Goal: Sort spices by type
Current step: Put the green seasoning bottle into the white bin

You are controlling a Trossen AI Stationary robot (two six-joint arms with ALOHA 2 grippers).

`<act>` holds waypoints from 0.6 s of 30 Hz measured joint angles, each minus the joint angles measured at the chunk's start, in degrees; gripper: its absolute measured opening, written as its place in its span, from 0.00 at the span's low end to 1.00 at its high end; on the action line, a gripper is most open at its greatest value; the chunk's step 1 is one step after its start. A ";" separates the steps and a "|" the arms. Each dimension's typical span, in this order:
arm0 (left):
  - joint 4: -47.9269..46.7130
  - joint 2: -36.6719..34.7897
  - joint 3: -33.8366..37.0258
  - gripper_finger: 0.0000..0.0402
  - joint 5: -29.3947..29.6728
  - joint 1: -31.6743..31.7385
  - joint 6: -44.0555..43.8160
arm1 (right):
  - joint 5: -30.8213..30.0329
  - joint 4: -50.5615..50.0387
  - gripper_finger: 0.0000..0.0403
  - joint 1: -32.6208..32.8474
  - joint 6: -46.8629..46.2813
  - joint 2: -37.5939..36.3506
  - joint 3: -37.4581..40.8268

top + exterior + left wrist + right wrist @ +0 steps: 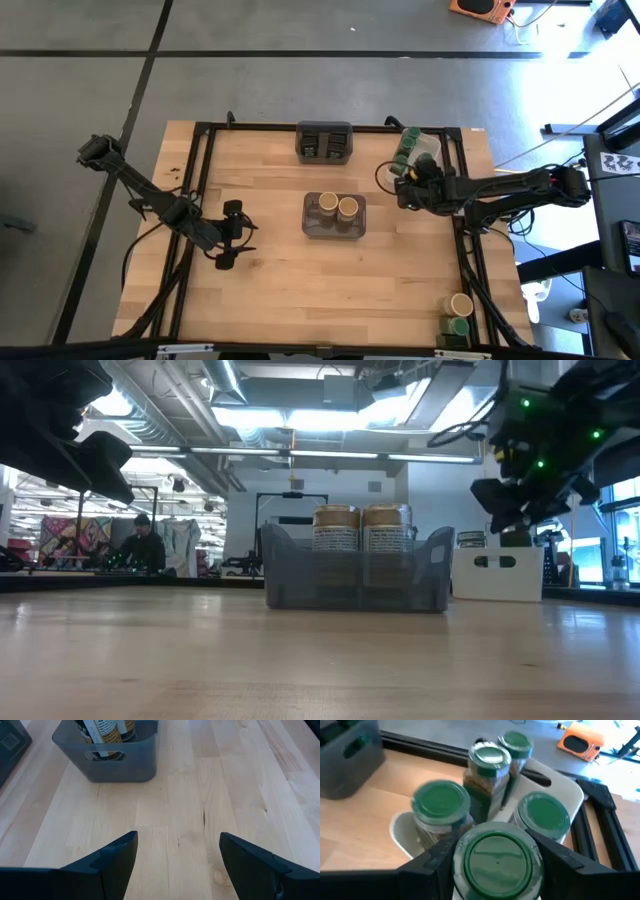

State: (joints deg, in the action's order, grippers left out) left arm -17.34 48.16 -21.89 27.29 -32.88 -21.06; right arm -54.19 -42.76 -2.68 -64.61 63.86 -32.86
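Right gripper [496,857] is clamping a green-lidded jar [496,856], fingers pinching it on both sides just under the lid, hanging right above the white tray [560,782] at the upper right of the high view. Four more green jars [441,802] are standing in that tray, so it's acting as the green group; looks like this one is going in or coming out, can't tell which.

Two tan-lidded jars [338,207] are sitting in the grey bin [334,229] at centre frame. Dark tins [324,142] are filling the bin at top centre. One tan and two green jars [459,313] are waiting at the lower right corner.

Left gripper [177,852] is idling at the lower left, fingers spread, gripping nothing, bare wood ahead.

Room: tray is crowding up, tight against the black frame rail [600,820]; plenty of open table at the lower centre.
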 joint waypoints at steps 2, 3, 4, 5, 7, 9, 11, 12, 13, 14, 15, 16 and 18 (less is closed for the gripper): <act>0.01 0.00 0.00 0.69 0.00 0.00 0.00 | 0.34 0.72 0.50 0.00 -0.97 0.00 1.09; 0.00 0.00 0.00 0.69 0.00 0.00 0.00 | 0.56 1.28 0.50 0.00 -1.07 0.00 1.62; 0.01 0.00 0.00 0.69 0.00 0.00 0.00 | 0.89 1.80 0.50 0.00 -1.10 0.00 2.14; 0.01 0.00 0.00 0.69 0.00 0.00 0.01 | 1.26 2.34 0.50 0.00 -1.13 0.00 2.63; 0.00 0.00 0.00 0.69 0.00 0.00 0.00 | 1.96 3.47 0.50 0.00 -1.13 0.02 3.51; 0.00 0.00 0.00 0.69 0.00 0.00 0.00 | 2.30 4.57 0.50 0.00 -1.29 0.02 4.30; 0.01 0.00 0.00 0.69 0.00 0.00 0.01 | 1.99 5.29 0.51 0.00 -1.95 -0.02 4.92; 0.01 0.00 0.00 0.69 0.00 0.00 0.01 | 1.90 5.43 0.52 0.00 -2.43 -0.02 5.10; 0.00 0.00 0.00 0.69 0.00 0.00 0.00 | 1.90 5.46 0.55 0.00 -2.70 -0.02 5.22; 0.01 0.00 0.00 0.69 0.00 0.00 0.02 | 1.94 5.38 0.58 0.00 -2.70 -0.02 5.24; 0.02 0.00 0.00 0.69 0.00 0.00 0.00 | 2.15 5.37 0.60 0.02 -2.68 -0.02 5.24; 0.00 0.00 0.00 0.69 0.00 0.00 0.00 | 2.45 5.46 0.63 0.01 -2.67 0.00 5.28; 0.00 0.00 0.00 0.69 0.00 0.00 0.00 | 2.63 5.33 0.67 0.00 -2.66 0.02 5.31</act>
State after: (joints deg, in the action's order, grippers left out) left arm -17.34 48.16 -21.89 27.29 -32.88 -21.06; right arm -51.56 -37.43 -2.68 -67.26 63.88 -27.55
